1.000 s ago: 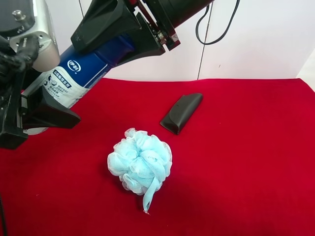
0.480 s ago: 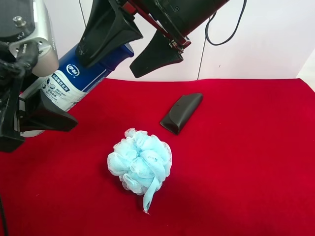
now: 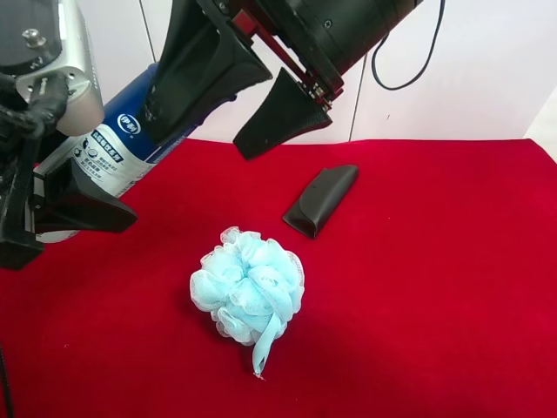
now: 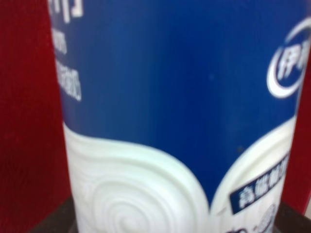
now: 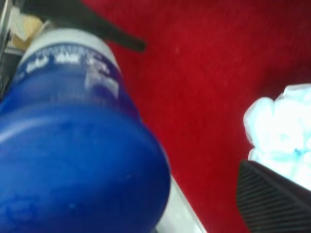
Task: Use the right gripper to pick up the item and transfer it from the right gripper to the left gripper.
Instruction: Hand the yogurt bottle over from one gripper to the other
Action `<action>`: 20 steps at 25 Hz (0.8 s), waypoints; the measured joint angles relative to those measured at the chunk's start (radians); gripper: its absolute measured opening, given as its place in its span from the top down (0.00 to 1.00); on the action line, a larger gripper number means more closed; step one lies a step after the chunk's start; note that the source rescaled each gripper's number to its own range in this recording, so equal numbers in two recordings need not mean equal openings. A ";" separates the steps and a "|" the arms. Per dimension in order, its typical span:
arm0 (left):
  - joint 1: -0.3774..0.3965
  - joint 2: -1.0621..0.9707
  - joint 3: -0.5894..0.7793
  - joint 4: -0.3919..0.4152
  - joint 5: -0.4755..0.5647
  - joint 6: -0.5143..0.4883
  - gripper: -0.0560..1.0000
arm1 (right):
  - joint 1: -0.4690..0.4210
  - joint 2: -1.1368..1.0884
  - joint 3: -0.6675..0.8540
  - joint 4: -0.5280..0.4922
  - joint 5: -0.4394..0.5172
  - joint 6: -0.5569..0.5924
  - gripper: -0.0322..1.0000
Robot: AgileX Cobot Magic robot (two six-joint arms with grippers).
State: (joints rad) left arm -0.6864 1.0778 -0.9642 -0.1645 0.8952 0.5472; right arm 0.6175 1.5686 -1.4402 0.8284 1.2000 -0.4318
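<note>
A light-blue mesh puff (image 3: 248,292) lies nearest, on the front middle of the red cloth (image 3: 435,287), its ribbon tail pointing toward the front edge. Behind it and a little toward the exterior high view's right, apart from it, a black wedge-shaped case (image 3: 320,200) lies flat on the cloth.

At that view's left edge the left gripper (image 3: 78,174), with its silver-grey housing (image 3: 70,61), is closed on the can (image 3: 122,144). A black finger (image 3: 87,207) presses the white lower body from below. In the left wrist view the can (image 4: 180,97) fills the picture with its blue and white label. It is held in the air above the cloth's left part, tilted, its blue end rising toward the back.

Further back and higher, the right gripper (image 3: 198,135) stands wide open at the can's capped end, holding nothing. One of its fingers crosses in front of the cap, and I cannot tell whether it touches. The other is well clear. In the right wrist view the dark blue cap (image 5: 73,160) looms close. A ribbed pad (image 5: 272,204) stands apart from it, and the puff (image 5: 282,131) lies beyond. A white wall (image 3: 470,70) closes the back.
</note>
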 joint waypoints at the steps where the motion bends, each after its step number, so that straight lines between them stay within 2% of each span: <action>1: 0.000 0.000 0.000 0.000 0.000 0.000 0.94 | 0.000 -0.004 0.000 -0.003 0.001 0.005 0.00; 6: 0.000 0.000 0.000 0.000 0.000 0.000 0.94 | 0.000 -0.053 0.000 -0.087 0.011 0.028 0.00; 9: 0.000 0.000 0.000 0.000 0.000 0.003 0.94 | 0.029 -0.093 0.000 -0.204 0.013 0.071 0.00; 12: 0.000 0.000 0.000 0.000 0.000 0.003 0.94 | 0.101 -0.135 0.000 -0.338 0.018 0.121 0.00; 20: 0.000 0.000 0.000 0.000 0.000 0.003 0.94 | 0.268 -0.239 0.000 -0.537 0.022 0.251 0.00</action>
State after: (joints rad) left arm -0.6864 1.0778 -0.9642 -0.1643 0.8952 0.5504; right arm 0.8853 1.3291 -1.4402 0.2917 1.2223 -0.1805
